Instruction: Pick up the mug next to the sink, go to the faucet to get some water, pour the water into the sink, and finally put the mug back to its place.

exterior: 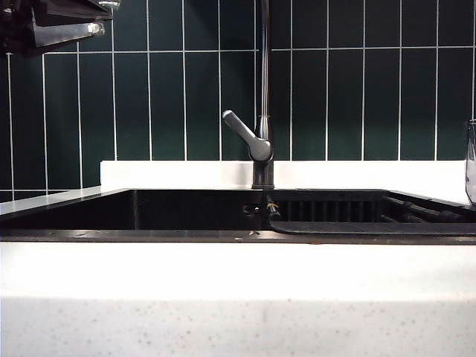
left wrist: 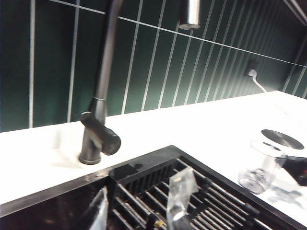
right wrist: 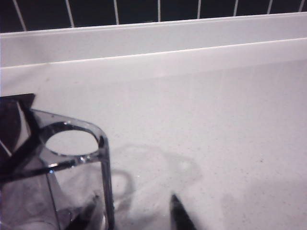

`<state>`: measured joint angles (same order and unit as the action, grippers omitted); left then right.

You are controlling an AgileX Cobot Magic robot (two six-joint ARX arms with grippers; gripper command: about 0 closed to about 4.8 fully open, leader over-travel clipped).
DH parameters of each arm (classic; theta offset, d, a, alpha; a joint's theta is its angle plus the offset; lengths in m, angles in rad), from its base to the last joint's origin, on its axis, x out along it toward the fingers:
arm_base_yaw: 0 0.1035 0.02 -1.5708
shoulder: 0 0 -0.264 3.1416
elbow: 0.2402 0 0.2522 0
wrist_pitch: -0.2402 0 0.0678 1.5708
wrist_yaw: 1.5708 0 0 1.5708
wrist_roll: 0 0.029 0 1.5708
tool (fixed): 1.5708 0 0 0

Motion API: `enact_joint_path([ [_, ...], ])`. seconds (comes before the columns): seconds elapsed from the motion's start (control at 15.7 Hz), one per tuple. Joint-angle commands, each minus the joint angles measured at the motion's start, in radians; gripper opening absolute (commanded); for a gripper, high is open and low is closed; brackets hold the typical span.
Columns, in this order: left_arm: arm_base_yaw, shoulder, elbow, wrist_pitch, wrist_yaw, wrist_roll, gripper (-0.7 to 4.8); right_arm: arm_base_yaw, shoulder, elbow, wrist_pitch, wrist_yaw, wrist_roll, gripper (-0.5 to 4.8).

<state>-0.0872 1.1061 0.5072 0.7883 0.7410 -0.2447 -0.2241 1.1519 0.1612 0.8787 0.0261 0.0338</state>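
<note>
While the clear, faceted glass mug (left wrist: 263, 167) stood upright on the white speckled bench (exterior: 238, 327), at about three o'clock from the wide black rectangular sink (exterior: 134, 212) in the exterior view, none of the task's steps looked done. Only a sliver of the mug showed at that view's right edge, well apart from the tall slim grey metal faucet (exterior: 262, 111) with its angled lever, which rose behind the sink near the middle. No water could be seen running from the spout or lying in the mug, though the glass was too clear to be sure.

The right gripper (right wrist: 129, 215) was low at the mug: in its wrist view the glass wall filled the near corner, and the dark tips of its fingers (right wrist: 180, 215) stood wide apart, one at the mug's wall and the other out on the bare bench. Whether the mug sat fully between them could not be told. It was not yet clamped or lifted.

The left gripper (left wrist: 139, 211) hung high at the left end of the sink, its translucent fingers partly apart and empty; in the exterior view its arm showed at about ten o'clock.

Judged from this, the grasp was the step in hand. Filling at the faucet, pouring into the sink and returning the mug all remained.
</note>
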Motion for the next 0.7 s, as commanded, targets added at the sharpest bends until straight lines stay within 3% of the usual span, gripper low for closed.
enact_joint_path([
  [0.06, 0.0, -0.002, 0.003, 0.011, -0.004, 0.006, 1.6, -0.051, -0.003, 0.005, 0.024, -0.126, 0.0, 1.8],
  [0.7, 0.0, -0.002, 0.048, -0.01, 0.0, 0.023, 1.6, -0.109, 0.187, 0.13, 0.025, -0.301, -0.009, 1.8],
])
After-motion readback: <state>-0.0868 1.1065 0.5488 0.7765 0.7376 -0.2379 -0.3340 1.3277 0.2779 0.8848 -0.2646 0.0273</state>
